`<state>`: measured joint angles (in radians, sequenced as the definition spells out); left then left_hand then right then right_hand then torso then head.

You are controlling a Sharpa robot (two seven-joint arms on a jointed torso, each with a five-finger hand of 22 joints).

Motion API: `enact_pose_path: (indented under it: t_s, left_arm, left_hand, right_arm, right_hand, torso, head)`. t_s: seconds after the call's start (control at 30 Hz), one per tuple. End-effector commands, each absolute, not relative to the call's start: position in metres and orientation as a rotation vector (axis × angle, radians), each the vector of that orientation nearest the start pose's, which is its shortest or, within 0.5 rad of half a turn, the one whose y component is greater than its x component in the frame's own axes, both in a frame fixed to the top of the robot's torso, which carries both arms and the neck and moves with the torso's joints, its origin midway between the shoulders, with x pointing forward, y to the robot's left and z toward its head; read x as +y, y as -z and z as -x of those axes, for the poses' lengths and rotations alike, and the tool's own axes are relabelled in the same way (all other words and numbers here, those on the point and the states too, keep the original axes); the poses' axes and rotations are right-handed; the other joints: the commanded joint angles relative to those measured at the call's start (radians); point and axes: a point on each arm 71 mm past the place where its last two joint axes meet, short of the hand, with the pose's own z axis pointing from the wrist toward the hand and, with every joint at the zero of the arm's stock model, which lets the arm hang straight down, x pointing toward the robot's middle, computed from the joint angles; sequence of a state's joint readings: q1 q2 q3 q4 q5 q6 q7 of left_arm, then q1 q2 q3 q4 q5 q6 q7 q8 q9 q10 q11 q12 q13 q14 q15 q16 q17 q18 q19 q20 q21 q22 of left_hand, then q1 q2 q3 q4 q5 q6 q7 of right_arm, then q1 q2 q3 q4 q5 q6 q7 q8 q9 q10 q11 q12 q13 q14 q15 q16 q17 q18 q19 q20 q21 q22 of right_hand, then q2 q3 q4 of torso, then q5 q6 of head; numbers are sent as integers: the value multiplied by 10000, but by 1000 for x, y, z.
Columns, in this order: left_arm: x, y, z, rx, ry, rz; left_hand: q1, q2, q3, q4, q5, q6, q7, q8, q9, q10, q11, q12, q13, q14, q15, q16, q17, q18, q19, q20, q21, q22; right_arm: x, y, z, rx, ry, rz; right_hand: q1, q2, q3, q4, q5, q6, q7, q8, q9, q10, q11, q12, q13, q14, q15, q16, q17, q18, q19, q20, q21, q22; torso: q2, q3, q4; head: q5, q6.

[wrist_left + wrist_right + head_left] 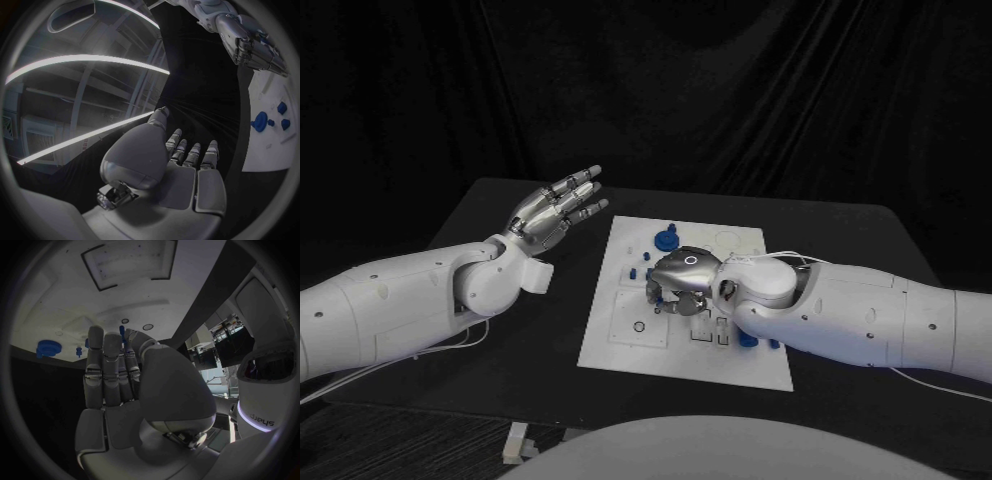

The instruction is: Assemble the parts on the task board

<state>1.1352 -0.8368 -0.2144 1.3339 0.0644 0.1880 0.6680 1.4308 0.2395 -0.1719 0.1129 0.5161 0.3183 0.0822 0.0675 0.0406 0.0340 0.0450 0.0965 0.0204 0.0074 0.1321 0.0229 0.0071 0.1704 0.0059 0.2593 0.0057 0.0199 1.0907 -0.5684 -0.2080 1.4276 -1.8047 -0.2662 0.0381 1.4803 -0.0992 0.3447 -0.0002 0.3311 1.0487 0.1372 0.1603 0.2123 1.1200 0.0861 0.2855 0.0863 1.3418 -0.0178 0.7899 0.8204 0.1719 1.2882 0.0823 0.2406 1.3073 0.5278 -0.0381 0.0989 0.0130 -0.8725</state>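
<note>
White task board [625,335] is your landmark; take everything from it. Nearest you, the right hand [682,285] hangs low over the board's middle, fingers pointed down at the plate. Your right wrist view shows those fingers [103,370] curled in toward the thumb and close together, with a small blue part [122,335] showing just behind their tips. I cannot tell whether anything is pinched there or whether the part merely stands in the board past them, so treat the grasp as unconfirmed. More blue parts [747,342] lie at the board's near right, beside the right forearm.

Further up the board, toward its far edge, sits a blue gear-like part [668,240] with smaller blue pieces [632,270] beside it. From the right fingertips it lies ahead, toward the board's far end, and the same round part [45,347] shows beyond the fingers and off to one side in the right wrist view. Being round, it has no long axis to line up with.

Off the board's left edge, over the black table [488,210], the left hand [560,210] is raised, fingers stretched out and slightly apart, holding nothing. It stands well apart from every part, so the right hand is plainly nearer; I judge the next move belongs to it.
</note>
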Motion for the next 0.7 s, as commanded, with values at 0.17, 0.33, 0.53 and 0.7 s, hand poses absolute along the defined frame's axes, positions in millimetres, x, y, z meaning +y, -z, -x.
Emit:
enact_pose_path:
  t_s: [0.17,0.33,0.53,0.7]
  left_arm:
    - [247,259,-470,14352,19312,11174]
    - [247,260,-470,14399,19312,11196]
    - [246,262,-470,14441,19307,11226]
    - [247,263,-470,14459,19284,11247]
  left_hand:
    - [-129,-15,-16,-61,30,43,44,73,17,-32,63,47,8,-7,38,25,7,89,0,-78,-9,-20]
    - [-129,-15,-16,-61,30,43,44,73,17,-32,63,47,8,-7,38,25,7,89,0,-78,-9,-20]
    - [-135,-12,-15,-62,32,47,42,76,18,-34,58,49,8,-5,46,29,8,89,0,-79,-8,-20]
    - [-135,-12,-15,-62,32,47,42,76,18,-34,58,49,8,-5,46,29,8,89,0,-79,-8,-20]
  right_arm:
    - [-75,296,-418,17163,-7878,7829]
    - [-75,298,-417,17203,-7893,7827]
    - [-75,299,-416,17253,-7907,7827]
    - [-75,301,-415,17306,-7890,7819]
  right_hand:
    - [99,-25,11,-70,4,-57,-13,-68,-14,239,-194,17,11,39,4,-52,-13,68,29,-43,53,281]
    - [95,-23,12,-69,1,-58,-11,-72,-15,240,-192,14,11,37,6,-56,-17,67,27,-42,55,281]
    - [95,-23,12,-69,1,-58,-11,-72,-15,240,-192,14,11,37,6,-56,-17,67,27,-42,55,281]
    - [90,-21,13,-68,-6,-61,-9,-80,-17,243,-190,9,10,25,8,-86,-44,65,22,-41,59,280]
  torso:
    - [-7,-8,4]
    - [-3,-4,0]
    - [-16,-9,3]
    - [-12,-10,3]
  head:
    - [8,-2]
    - [14,-2]
    - [31,-2]
    - [26,-2]
